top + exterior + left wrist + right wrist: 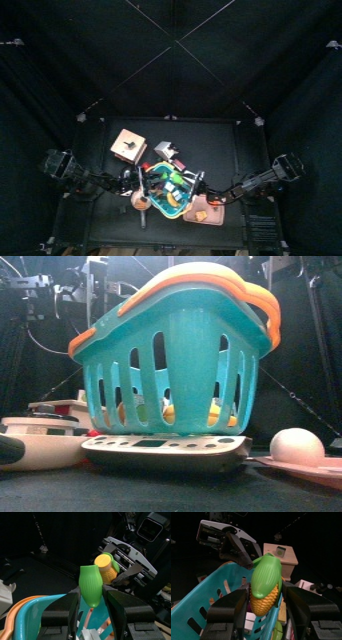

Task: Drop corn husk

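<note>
My left gripper (91,606) is shut on a green corn husk piece (91,586) and holds it upright above the rim of the teal basket (41,611). My right gripper (264,601) is shut on a corn cob (265,597) that still wears a green husk (266,571). It holds the cob over the basket (212,597). The cob's yellow tip (103,561) shows just beyond the husk piece in the left wrist view. In the top view both grippers meet over the basket (167,192). From the front, the basket (174,356) hides both grippers.
The basket has orange handles and stands on a grey scale (167,452). An egg (297,444) lies on a pink plate (315,468) to the right. A wooden box (128,145) stands at the back left. A white dish (40,438) stands at the left.
</note>
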